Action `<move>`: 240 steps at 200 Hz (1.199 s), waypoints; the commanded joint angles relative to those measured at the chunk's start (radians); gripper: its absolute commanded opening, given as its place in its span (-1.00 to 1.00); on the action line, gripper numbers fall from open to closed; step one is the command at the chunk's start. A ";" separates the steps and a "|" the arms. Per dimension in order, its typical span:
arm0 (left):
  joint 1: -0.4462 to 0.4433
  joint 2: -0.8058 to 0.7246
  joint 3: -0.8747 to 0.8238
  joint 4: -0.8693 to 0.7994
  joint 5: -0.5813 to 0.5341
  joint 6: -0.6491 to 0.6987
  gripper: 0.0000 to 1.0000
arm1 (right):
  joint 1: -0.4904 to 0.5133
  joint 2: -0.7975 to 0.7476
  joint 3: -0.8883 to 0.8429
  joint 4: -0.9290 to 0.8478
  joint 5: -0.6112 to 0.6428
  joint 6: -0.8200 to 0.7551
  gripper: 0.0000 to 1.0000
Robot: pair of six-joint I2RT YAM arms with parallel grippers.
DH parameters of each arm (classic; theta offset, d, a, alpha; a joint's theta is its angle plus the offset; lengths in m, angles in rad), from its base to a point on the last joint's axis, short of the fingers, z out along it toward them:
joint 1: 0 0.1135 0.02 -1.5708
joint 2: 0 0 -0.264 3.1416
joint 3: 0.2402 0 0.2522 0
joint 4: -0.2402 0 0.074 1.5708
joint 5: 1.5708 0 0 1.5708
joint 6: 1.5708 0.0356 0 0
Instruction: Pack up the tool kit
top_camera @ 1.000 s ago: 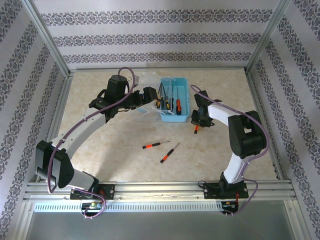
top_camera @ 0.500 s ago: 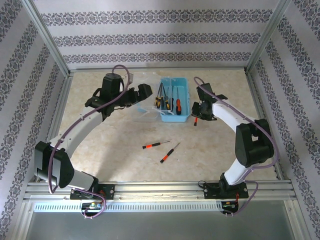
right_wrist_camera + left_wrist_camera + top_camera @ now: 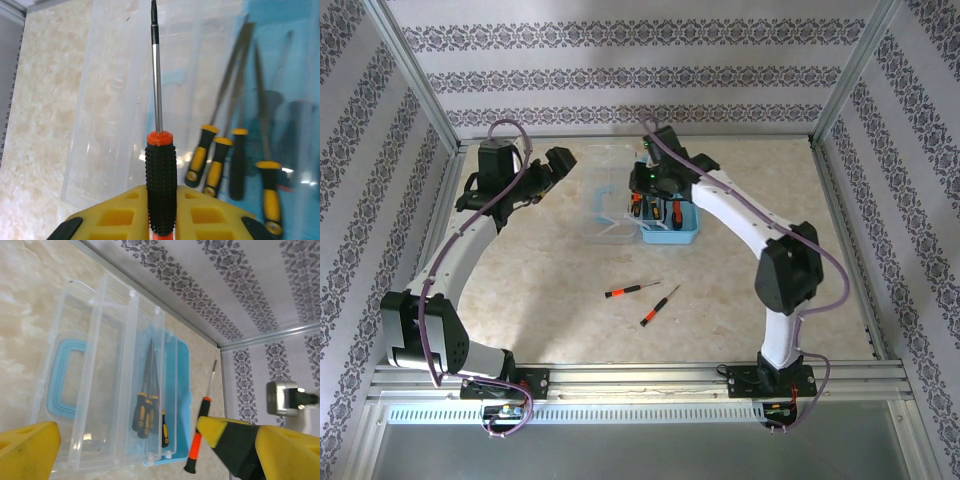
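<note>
Clearly, the screwdriver (image 3: 160,175) is black-gripped, orange-collared.

A screwdriver (image 3: 160,175) stands between my right fingers (image 3: 120,216), its shaft reaching ahead over the lid (image 3: 110,100). Right of the shaft, drivers (image 3: 215,160) lie in the box (image 3: 672,237). Ahead of my left fingers (image 3: 27,450) lies the lid, the box beyond it. Two loose screwdrivers (image 3: 632,289) lie on the table (image 3: 740,315), well behind both.

Lab test cell: aluminium frame (image 3: 640,378), wallpapered walls (image 3: 620,75), marble-look tabletop (image 3: 540,290).
</note>
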State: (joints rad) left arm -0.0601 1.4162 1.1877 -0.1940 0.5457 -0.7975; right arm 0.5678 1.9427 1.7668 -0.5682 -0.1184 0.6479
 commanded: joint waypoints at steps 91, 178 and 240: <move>0.027 -0.007 -0.015 0.073 0.043 -0.050 1.00 | 0.022 0.282 0.286 -0.036 -0.026 0.065 -0.66; 0.026 0.000 -0.016 0.079 0.049 -0.055 1.00 | 0.018 0.292 0.281 -0.027 -0.042 0.099 -0.57; 0.026 -0.006 -0.017 0.082 0.053 -0.057 1.00 | 0.018 0.275 0.287 -0.033 -0.056 0.099 -0.50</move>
State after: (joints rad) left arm -0.0437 1.4162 1.1797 -0.1680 0.5762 -0.8463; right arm 0.5865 2.2135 2.0228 -0.5835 -0.1596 0.7357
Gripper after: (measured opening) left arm 0.997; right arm 0.248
